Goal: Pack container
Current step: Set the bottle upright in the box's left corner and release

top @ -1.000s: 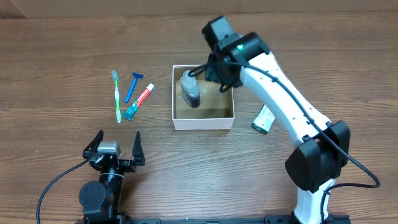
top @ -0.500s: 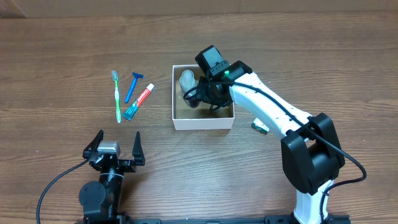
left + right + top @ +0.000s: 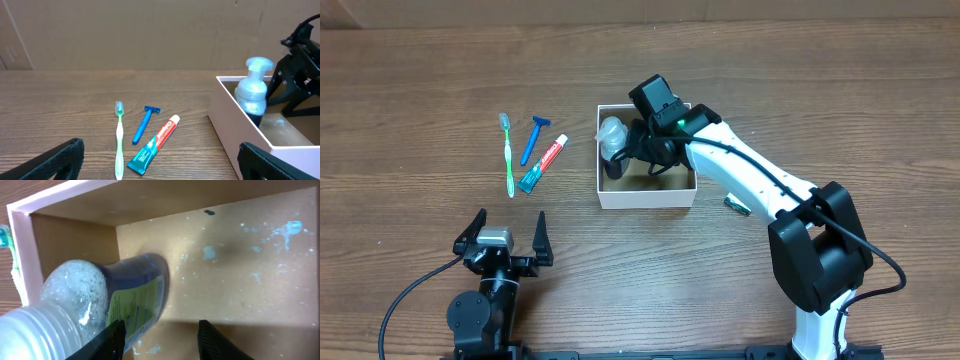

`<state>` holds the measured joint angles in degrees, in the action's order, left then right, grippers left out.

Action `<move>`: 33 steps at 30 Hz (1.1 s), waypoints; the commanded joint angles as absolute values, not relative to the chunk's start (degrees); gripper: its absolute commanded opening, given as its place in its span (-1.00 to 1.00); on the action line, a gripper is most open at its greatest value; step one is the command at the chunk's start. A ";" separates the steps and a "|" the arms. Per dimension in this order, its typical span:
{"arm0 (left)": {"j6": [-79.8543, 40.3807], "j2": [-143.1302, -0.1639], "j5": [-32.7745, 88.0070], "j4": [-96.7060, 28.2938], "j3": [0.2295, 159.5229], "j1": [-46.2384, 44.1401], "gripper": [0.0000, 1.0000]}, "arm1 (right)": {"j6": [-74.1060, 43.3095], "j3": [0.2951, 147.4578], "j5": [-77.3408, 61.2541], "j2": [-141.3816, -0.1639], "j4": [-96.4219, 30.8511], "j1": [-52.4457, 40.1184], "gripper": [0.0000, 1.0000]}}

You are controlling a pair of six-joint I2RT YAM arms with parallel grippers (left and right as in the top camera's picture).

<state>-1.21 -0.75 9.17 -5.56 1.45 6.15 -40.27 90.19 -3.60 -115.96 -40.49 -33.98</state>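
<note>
The container (image 3: 646, 198) is a square white box with a tan inside, at mid table. A pump bottle (image 3: 611, 140) with a clear cap and dark liquid leans against its left wall, inside. My right gripper (image 3: 638, 150) reaches down into the box, open. In the right wrist view its left finger is against the bottle (image 3: 125, 300), and bare box floor (image 3: 225, 270) lies between the fingers (image 3: 159, 340). My left gripper (image 3: 506, 235) is open and empty near the front edge. From the left wrist view the bottle (image 3: 252, 92) stands in the box (image 3: 235, 130).
A green toothbrush (image 3: 509, 155), a blue razor (image 3: 531, 138) and a toothpaste tube (image 3: 543, 163) lie left of the box. They also show in the left wrist view: toothbrush (image 3: 119, 137), razor (image 3: 143, 125), tube (image 3: 154, 145). A green packet (image 3: 735, 206) lies right of the box, mostly under my right arm.
My right arm has lowered into the box and moved left. The bottle has shifted a little left, to the box's left wall and tilted. The left arm has not moved.
</note>
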 commanded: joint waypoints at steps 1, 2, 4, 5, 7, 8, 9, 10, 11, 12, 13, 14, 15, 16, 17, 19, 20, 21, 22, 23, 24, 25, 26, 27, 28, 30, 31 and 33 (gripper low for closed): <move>-0.16 -0.25 8.60 -5.50 1.17 6.61 1.00 | -40.45 89.95 -4.21 -115.00 -39.29 -34.39 0.03; -0.16 -0.25 8.60 -5.50 1.17 6.61 1.00 | -40.45 89.95 -4.23 -115.00 -39.00 -34.39 0.04; -0.16 -0.25 8.60 -5.50 1.17 6.61 1.00 | -40.45 89.95 -4.25 -115.00 -38.17 -34.39 0.04; -0.16 -0.25 8.60 -5.50 1.17 6.61 1.00 | -39.83 89.95 -4.67 -114.98 -37.60 -34.39 0.04; -0.16 -0.25 8.60 -5.50 1.17 6.61 1.00 | -38.50 89.95 -5.28 -114.98 -36.58 -34.39 0.04; -0.16 -0.25 8.60 -5.50 1.17 6.61 1.00 | -38.15 89.95 -5.30 -114.98 -36.40 -34.39 0.04; -0.16 -0.25 8.60 -5.50 1.17 6.61 1.00 | -37.32 89.95 -5.48 -114.98 -36.16 -34.39 0.04; -0.16 -0.25 8.58 -5.50 1.17 6.61 1.00 | -36.97 89.95 -5.45 -115.00 -36.21 -34.39 0.04; -0.16 -0.25 8.60 -5.50 1.17 6.61 1.00 | -36.27 89.95 -5.48 -115.00 -36.21 -34.33 0.04; -0.16 -0.25 8.60 -5.50 1.17 6.61 1.00 | -35.64 89.95 -5.43 -115.00 -36.18 -34.33 0.04; -0.16 -0.25 8.60 -5.50 1.17 6.61 1.00 | -35.18 89.95 -5.21 -114.98 -36.25 -34.24 0.04; -0.16 -0.25 8.58 -5.50 1.17 6.61 1.00 | -34.85 89.95 -5.23 -114.98 -36.29 -34.06 0.05; -0.16 -0.25 8.58 -5.50 1.17 6.61 1.00 | -34.83 89.95 -5.21 -114.98 -36.47 -33.93 0.05; -0.16 -0.25 8.60 -5.50 1.17 6.61 1.00 | -34.57 89.95 -5.28 -114.98 -36.60 -33.69 0.05; -0.16 -0.25 8.60 -5.50 1.17 6.61 1.00 | -34.37 89.95 -5.28 -114.98 -36.82 -33.41 0.05; -0.16 -0.25 8.60 -5.52 1.17 6.61 1.00 | -34.17 89.97 -5.28 -114.98 -37.69 -32.75 0.07; -0.16 -0.25 8.60 -5.50 1.17 6.61 1.00 | -33.71 89.95 -5.26 -114.98 -37.87 -32.29 0.12; -0.16 -0.25 8.60 -5.50 1.17 6.61 1.00 | -32.62 89.95 -5.21 -114.98 -37.65 -31.94 0.12; -0.16 -0.25 8.60 -5.50 1.17 6.61 1.00 | -31.99 89.97 -5.08 -114.98 -37.43 -31.70 0.13; -0.16 -0.25 8.60 -5.50 1.17 6.61 1.00 | -31.18 89.95 -5.02 -114.98 -37.12 -31.42 0.13; -0.16 -0.25 8.60 -5.50 1.17 6.61 1.00 | -30.98 89.95 -4.78 -115.00 -36.88 -31.35 0.13; -0.16 -0.25 8.60 -5.50 1.17 6.61 1.00 | -30.70 89.95 -4.47 -115.00 -36.60 -31.35 0.13; -0.16 -0.25 8.60 -5.50 1.17 6.61 1.00 | -29.78 89.95 -4.62 -115.00 -36.05 -31.38 0.13; -0.16 -0.25 8.58 -5.50 1.17 6.61 1.00 | -29.26 89.95 -4.60 -115.00 -35.57 -31.38 0.13; -0.16 -0.25 8.60 -5.50 1.17 6.61 1.00 | -28.60 89.95 -4.64 -115.00 -35.14 -31.38 0.13; -0.16 -0.25 8.60 -5.50 1.17 6.61 1.00 | -27.44 89.95 -4.71 -115.00 -34.46 -31.44 0.13; -0.16 -0.25 8.58 -5.50 1.17 6.61 1.00 | -26.37 89.95 -5.37 -115.00 -34.09 -31.55 0.13; -0.16 -0.25 8.60 -5.50 1.17 6.61 1.00 | -25.04 89.95 -6.31 -115.00 -33.82 -31.77 0.13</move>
